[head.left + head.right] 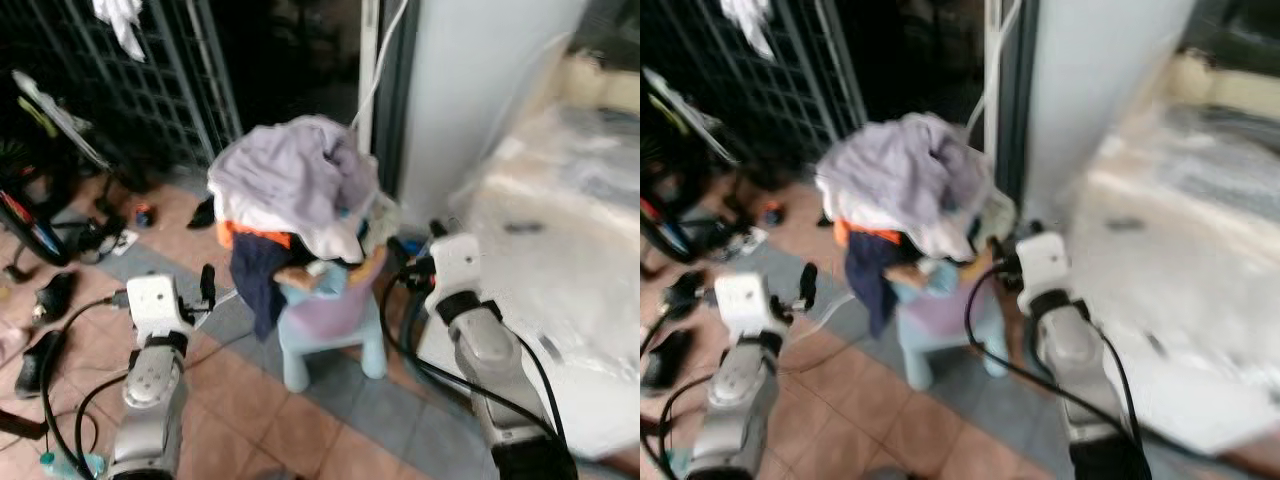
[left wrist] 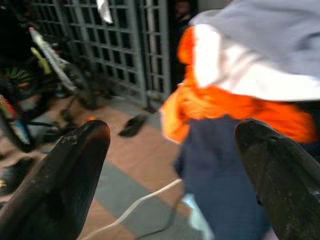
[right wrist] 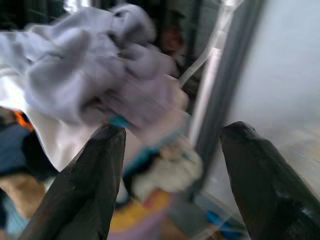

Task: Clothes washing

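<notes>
Left eye view is blurred: a tiled floor point(image 1: 300, 420) runs in front of a dark metal grille point(image 1: 150, 90) on the left and a white panel point(image 1: 480, 90) on the right, with a pale plastic-covered surface point(image 1: 560, 260) below that panel. Bicycle parts point(image 1: 30, 200) and dark shoes point(image 1: 50, 300) lie at the far left. Centred between the two arms stands a small light-blue and lilac child's chair point(image 1: 335, 320) carrying the pile of clothes point(image 1: 295, 185): lavender and white fabric on top, an orange garment point(image 2: 220, 107) beneath, and a dark navy garment point(image 1: 255, 275) hanging down the chair's left side. The left gripper point(image 2: 172, 185) sits low, just left of the hanging navy garment; its fingers point(image 2: 60, 180) are spread wide and hold nothing. The right gripper point(image 3: 172, 175) is beside the pile's right side, near the white panel, fingers likewise wide apart and empty. A white cable point(image 2: 135, 207) crosses the floor below the left gripper.
</notes>
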Robot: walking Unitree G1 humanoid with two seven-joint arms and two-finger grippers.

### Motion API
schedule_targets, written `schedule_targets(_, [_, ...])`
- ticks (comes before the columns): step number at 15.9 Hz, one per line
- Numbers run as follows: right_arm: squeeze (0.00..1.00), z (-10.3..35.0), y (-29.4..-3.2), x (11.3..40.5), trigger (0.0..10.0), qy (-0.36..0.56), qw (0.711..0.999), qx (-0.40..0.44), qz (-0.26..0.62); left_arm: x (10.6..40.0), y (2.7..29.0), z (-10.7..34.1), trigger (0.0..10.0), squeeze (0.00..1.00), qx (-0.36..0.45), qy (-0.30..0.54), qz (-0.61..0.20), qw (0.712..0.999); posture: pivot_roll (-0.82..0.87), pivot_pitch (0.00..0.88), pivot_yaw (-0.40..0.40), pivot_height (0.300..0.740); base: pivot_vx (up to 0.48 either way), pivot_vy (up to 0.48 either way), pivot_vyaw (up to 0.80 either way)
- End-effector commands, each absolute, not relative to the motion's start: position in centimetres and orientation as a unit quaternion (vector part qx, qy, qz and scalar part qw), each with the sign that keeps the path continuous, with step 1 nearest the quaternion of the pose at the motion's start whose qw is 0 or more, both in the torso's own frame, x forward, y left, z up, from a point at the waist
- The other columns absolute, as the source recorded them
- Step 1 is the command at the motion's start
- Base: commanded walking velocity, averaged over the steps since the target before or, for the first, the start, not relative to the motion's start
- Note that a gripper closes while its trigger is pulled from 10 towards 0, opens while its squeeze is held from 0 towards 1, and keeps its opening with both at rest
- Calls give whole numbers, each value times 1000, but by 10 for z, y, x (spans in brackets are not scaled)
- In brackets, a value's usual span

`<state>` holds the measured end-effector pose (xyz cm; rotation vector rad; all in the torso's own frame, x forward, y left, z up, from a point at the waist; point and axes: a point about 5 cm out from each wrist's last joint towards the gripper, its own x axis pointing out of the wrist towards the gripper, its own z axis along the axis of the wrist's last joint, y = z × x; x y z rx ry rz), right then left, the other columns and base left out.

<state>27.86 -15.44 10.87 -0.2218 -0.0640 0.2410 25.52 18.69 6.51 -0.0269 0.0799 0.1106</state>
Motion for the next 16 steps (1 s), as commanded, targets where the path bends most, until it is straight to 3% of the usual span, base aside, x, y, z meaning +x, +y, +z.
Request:
schedule_targets(1, [0,109,-163,280,10000,-30,988,-108,106,259,184,70,10000,0,-12,34,51,998,-47,0,99,740,0,0,631])
schedule_targets(5, [0,110,-160,279,10000,-33,986,-114,113,260,193,79,10000,0,-5,14,54,998,-42,0,96,740,259,0,511])
schedule_targets(13, [0,116,-145,288,10000,-58,982,-120,137,258,176,70,10000,0,-20,29,28,999,-58,0,108,740,441,0,0])
schedule_targets(16, [0,116,-142,292,10000,-59,981,-118,144,257,177,70,10000,0,-23,27,42,999,-54,0,106,740,105,0,0])
